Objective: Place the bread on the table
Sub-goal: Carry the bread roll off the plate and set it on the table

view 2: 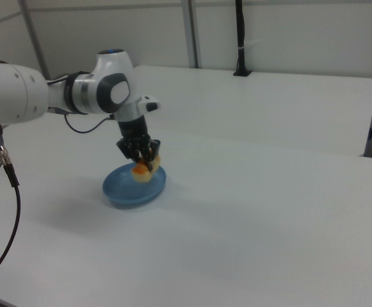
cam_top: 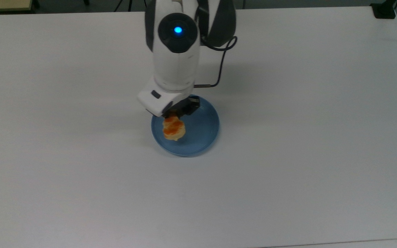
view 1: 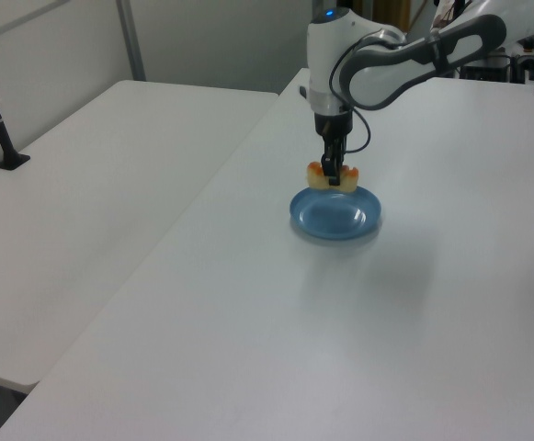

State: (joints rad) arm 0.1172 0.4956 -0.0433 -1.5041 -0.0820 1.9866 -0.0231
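One gripper (view 1: 333, 176) pinched the one bread (view 1: 332, 176) just above one blue plate (view 1: 335, 217), near the frame's middle in the left view, over one white table (view 1: 450, 303).

The table (cam_top: 305, 137) looked smooth and matt, a plain white top with only faint soft shadows on it. The blue plate (cam_top: 203, 132) had a glossy, glazed-looking surface that caught pale reflections in the left view (view 1: 354, 216). The bread (cam_top: 173, 129) looked like pale, dry pastry, with shiny orange patches on top. The arm's shell (cam_top: 176, 65) seemed hard glossy white plastic with dark matt sections, and the gripper (view 1: 333, 173) was black and dull. A thin black cable (cam_top: 221, 65) looked rubbery.
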